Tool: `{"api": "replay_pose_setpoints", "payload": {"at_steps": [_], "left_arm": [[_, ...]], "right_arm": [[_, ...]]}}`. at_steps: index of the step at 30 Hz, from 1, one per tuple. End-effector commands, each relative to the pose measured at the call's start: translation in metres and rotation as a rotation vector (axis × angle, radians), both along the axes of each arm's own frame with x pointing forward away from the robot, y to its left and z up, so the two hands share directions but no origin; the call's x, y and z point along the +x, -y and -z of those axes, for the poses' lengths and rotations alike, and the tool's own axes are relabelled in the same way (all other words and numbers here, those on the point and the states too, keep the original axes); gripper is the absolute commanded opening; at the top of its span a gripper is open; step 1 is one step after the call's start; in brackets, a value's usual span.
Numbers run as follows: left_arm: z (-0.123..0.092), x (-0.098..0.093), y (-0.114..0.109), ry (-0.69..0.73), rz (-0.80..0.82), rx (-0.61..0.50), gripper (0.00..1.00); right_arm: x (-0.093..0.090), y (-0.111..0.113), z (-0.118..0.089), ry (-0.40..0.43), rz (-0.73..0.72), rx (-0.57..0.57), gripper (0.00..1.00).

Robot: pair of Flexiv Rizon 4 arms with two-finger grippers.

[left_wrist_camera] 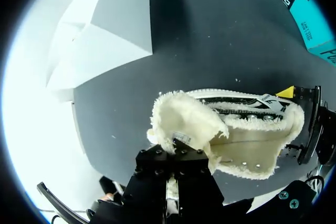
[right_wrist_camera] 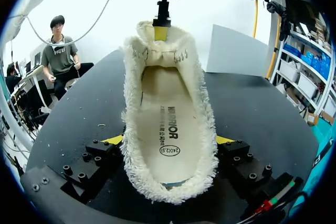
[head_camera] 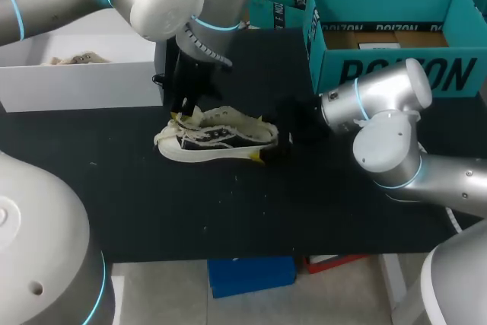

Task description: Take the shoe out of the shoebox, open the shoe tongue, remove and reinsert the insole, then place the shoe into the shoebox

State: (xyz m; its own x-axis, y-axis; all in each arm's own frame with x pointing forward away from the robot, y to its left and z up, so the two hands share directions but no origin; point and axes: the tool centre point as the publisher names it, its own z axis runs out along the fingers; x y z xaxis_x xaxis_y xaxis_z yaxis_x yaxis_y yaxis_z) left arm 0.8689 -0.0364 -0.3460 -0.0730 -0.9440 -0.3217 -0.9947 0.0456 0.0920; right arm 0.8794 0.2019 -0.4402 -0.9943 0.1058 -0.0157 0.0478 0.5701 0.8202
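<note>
Table: black top (head_camera: pixel 228 211), running from the near edge back to the boxes.
Right gripper: (right_wrist_camera: pixel 168 141) comes in low from the right side of the table. Its two yellow-tipped fingers stand fairly wide, one against each side of the heel end, so it clamps the shoe between them.
Shoe: (head_camera: pixel 221 141) sits about mid-table, between the two grippers. The heel points toward the right arm and the toe toward the left side of the table. In the head view its white sole edge faces the near side, with a dark side panel above it. A shaggy cream lining rims the opening.
Insole: cream (right_wrist_camera: pixel 168 114), lying flat inside the shoe with dark print near the heel. It shows fully through the open mouth in the right wrist view.
Tongue: fleecy flap (left_wrist_camera: pixel 184 121), lifted up and back away from the opening toward the toe.
Left gripper: (left_wrist_camera: pixel 176 148) reaches down from the far left onto the shoe's front. Its fingers are close together, pinching the tongue's edge.
White box: (head_camera: pixel 76 81) stands at the far left of the table, behind the shoe and well apart from it.
Shoebox: teal, open-topped (head_camera: pixel 396 66), at the far right, beyond the right arm and well apart from the shoe.
</note>
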Motion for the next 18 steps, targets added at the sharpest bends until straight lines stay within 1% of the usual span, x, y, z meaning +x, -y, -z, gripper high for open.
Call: {"api": "replay_pose_setpoints", "payload": {"at_steps": [1,2,4,5,6,10,14,16,18], "left_arm": [[0.002,0.000,-0.005,0.001,-0.001,-0.004,0.05],[0.001,0.000,-0.005,0.002,-0.002,-0.004,0.09],[-0.001,0.001,-0.005,0.005,-0.002,-0.004,0.40],[-0.003,0.002,-0.005,0.007,-0.002,-0.004,0.77],[-0.006,0.002,-0.005,0.006,0.001,-0.011,1.00],[-0.021,0.005,-0.006,-0.029,0.029,-0.081,1.00],[-0.043,0.005,-0.004,-0.037,0.107,-0.143,1.00],[-0.055,0.005,-0.002,-0.046,0.167,-0.179,1.00],[-0.068,0.004,0.002,-0.068,0.263,-0.223,1.00]], "right_arm": [[0.000,0.002,0.003,0.000,0.002,-0.002,0.00],[0.000,0.002,0.003,0.000,0.002,-0.002,0.00],[0.000,0.002,0.003,0.000,0.002,-0.002,0.00],[0.000,0.002,0.003,0.000,0.002,-0.002,0.00],[0.000,0.002,0.003,0.000,0.002,-0.002,0.00],[0.000,0.002,0.003,0.000,0.002,-0.002,0.00],[0.000,0.002,0.003,0.000,0.002,-0.002,0.00],[0.000,0.002,0.003,0.000,0.002,-0.002,0.00],[0.000,0.002,0.003,0.000,0.002,-0.002,0.00]]}}
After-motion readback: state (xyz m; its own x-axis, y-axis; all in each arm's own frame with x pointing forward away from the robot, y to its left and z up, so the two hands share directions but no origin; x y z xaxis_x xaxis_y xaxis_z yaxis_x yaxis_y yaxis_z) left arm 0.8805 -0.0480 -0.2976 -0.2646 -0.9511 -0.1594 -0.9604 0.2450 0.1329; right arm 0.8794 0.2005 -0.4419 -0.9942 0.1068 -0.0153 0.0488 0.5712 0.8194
